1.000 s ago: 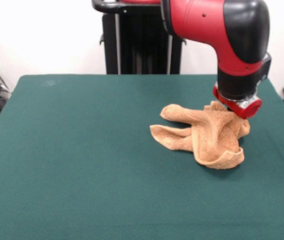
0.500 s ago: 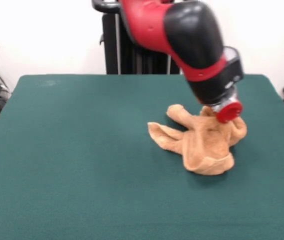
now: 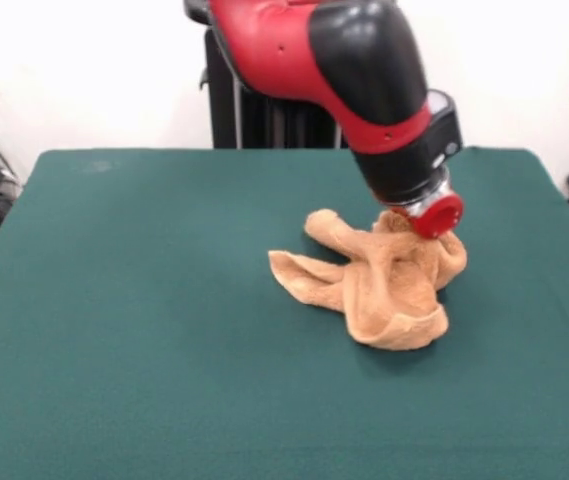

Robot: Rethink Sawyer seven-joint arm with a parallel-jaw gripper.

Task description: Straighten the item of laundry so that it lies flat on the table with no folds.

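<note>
I see the towel (image 3: 379, 285) bunched on the worktop (image 3: 144, 330), right of centre; my claw (image 3: 426, 222) sits at its upper right, touching the heap's top.

- I have one live view, a front camera set across the table (image 3: 114, 350) from the arm (image 3: 364, 80), raised a little and angled down.
- It faces the white back wall (image 3: 84, 70) and stands far enough back for me to see the table's far edge and both far corners.
- The near edge runs off the bottom.
</note>
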